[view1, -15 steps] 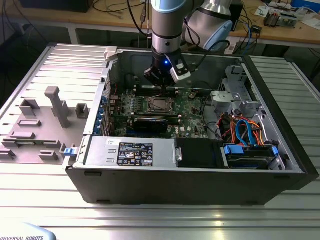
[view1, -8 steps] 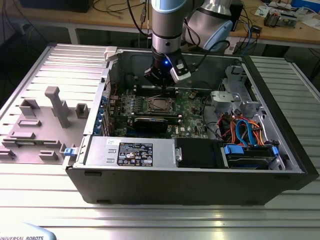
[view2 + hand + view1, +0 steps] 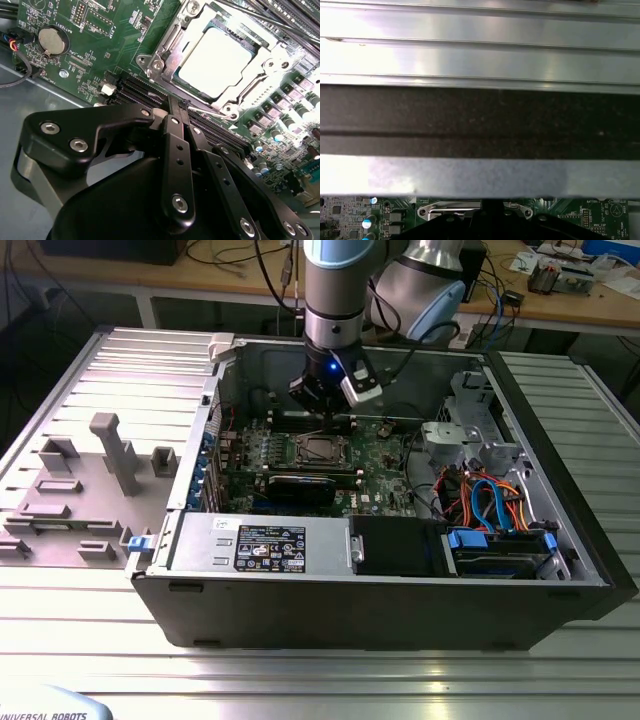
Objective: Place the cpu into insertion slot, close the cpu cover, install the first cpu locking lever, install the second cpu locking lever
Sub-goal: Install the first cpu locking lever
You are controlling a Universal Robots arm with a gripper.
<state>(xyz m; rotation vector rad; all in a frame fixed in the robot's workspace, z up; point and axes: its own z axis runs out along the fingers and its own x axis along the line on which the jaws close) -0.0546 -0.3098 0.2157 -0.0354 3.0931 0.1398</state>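
The cpu (image 3: 217,55), its silver top brightly lit, lies in the insertion slot (image 3: 318,449) on the green board. The cpu cover (image 3: 165,47), a silvery frame, lies flat around it. My gripper (image 3: 176,102) is shut, its black fingers (image 3: 177,150) pressed together, with the tip at the socket's edge. A thin wire locking lever (image 3: 210,111) runs along that edge, and its end sits right beside the fingertips. In the exterior view my gripper (image 3: 330,412) hangs just behind the socket. Part of the cover's edge (image 3: 451,210) appears in the first wrist view.
The open computer case (image 3: 560,490) stands on a ribbed metal table (image 3: 300,680). A black graphics card (image 3: 300,486) lies in front of the socket. Cables and drive bays (image 3: 490,500) fill the exterior view's right. Grey fixtures (image 3: 115,450) stand at its left. A coin battery (image 3: 51,41) sits on the board.
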